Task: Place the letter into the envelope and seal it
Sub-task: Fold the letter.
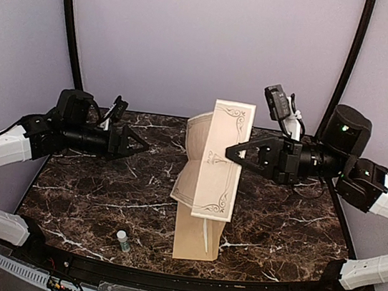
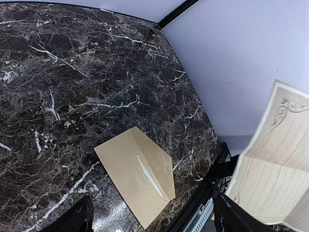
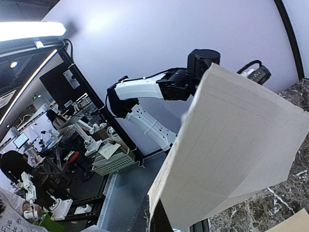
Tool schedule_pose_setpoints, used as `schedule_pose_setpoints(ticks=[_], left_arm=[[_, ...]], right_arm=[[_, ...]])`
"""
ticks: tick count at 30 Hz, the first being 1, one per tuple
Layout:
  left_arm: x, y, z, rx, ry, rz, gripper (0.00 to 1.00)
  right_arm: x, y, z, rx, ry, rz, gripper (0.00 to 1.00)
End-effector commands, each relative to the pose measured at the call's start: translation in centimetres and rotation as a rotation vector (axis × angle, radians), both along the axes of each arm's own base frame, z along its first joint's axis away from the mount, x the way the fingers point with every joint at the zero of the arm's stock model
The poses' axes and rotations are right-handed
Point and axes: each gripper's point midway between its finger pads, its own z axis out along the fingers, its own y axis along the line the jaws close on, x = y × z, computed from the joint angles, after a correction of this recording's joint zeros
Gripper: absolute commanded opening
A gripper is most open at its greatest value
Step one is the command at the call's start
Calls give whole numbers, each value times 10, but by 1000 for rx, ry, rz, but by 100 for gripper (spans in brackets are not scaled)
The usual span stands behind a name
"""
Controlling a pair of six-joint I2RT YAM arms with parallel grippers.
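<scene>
The letter (image 1: 214,155), a cream lined page with brown scroll corners, hangs folded and upright in the air above mid-table. My right gripper (image 1: 231,151) is shut on its right edge. In the right wrist view the letter (image 3: 241,145) fills the right half, its edge pinched between the fingers (image 3: 153,220). The kraft-brown envelope (image 1: 196,236) lies flat on the marble below the letter, flap open with a pale strip; it also lies under the left wrist camera as the envelope (image 2: 137,176). My left gripper (image 1: 143,146) is open and empty, left of the letter (image 2: 275,169), clearly lower.
A small capped bottle (image 1: 123,240) stands near the table's front edge, left of the envelope. The dark marble table (image 1: 87,188) ends in a black rim (image 2: 207,188) close to the envelope. The left arm (image 3: 145,89) shows beyond the letter in the right wrist view.
</scene>
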Motion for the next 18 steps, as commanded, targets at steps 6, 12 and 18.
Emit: schedule_pose_setpoints(ticks=[6,12,18], left_arm=[[1,-16,-14,-83,25,-64,83],[-13,-53,0,-160,-28,-207,82],[-45,-101,15,-219,-70,-409,80]], right_arm=[[-37,21,55,128,-125,167,0],[-51,24,65,173,-141,235,0],[-51,22,65,182,-154,220,0]])
